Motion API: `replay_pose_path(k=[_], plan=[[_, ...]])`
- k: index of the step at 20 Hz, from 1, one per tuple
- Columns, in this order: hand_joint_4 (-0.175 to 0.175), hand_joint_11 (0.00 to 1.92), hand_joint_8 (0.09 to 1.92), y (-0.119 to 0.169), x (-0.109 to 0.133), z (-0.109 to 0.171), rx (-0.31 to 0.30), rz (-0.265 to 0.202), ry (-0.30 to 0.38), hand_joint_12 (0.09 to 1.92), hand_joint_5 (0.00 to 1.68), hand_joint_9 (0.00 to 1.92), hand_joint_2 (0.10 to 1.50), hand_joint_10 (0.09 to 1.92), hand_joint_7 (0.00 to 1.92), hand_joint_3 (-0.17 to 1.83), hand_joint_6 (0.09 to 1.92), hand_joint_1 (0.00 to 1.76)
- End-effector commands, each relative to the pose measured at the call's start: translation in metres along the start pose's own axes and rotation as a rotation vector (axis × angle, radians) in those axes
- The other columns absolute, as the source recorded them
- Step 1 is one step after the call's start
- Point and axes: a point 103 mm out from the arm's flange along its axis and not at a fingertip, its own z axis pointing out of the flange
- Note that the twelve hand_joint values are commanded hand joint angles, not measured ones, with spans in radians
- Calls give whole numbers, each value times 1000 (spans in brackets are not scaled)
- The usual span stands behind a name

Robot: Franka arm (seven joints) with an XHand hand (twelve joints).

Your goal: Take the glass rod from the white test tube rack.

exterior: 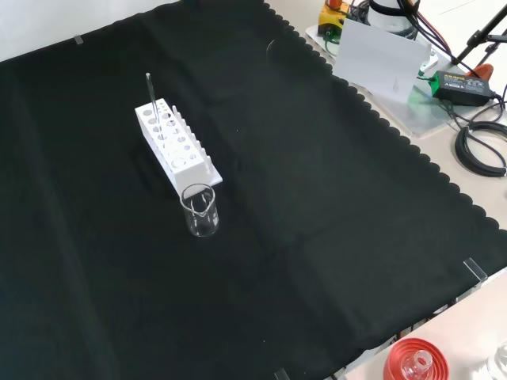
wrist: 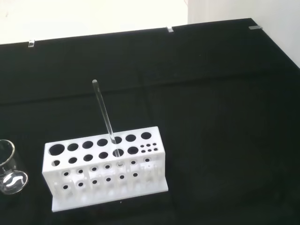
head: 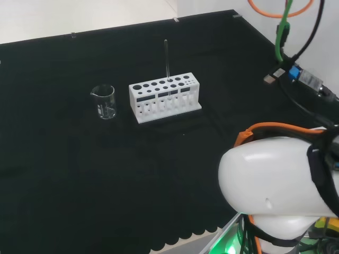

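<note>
Field notes, past tense. A white plastic test tube rack (head: 164, 98) with two rows of round holes stood on the black-cloth surface (head: 79, 174), near the middle of the head view. A thin clear glass rod (head: 167, 62) stood in one of the rack's holes, towards the rack's right end in that view, rising well above the rack top and leaning slightly. The wrist view showed the rod (wrist: 104, 112) seated in a back-row hole of the rack (wrist: 105, 171), tilted away from upright.

A small clear glass beaker (head: 104, 101) stood just left of the rack in the head view, apart from it. In the front view the beaker (exterior: 200, 210) sat just below the rack's near end (exterior: 176, 146), and the rod (exterior: 150, 95) rose at the far end.

Robot hand: state could not be told. Nothing touched the rod or the rack.
</note>
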Motion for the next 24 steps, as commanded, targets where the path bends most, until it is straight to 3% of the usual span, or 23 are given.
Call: replay_pose_path(k=[1,4,9,13,18,20,24], plan=[[-58,221,804,46,11,4,-5,-3,8,1494,241,318,787,944,127,423,87,572],[-60,228,806,65,17,6,9,-12,8,1492,247,327,787,941,135,424,87,573],[-62,232,809,93,30,20,30,-70,5,1490,252,334,787,938,145,425,87,574],[-62,224,809,113,35,33,57,-77,22,1486,255,339,788,935,148,426,87,575],[-63,203,808,135,47,53,89,-141,10,1488,258,342,788,931,147,426,87,576],[-63,200,808,140,51,63,90,-128,22,1490,258,342,788,930,148,427,87,577],[-64,197,810,152,60,78,116,-153,4,1492,261,344,789,930,154,428,87,578]])
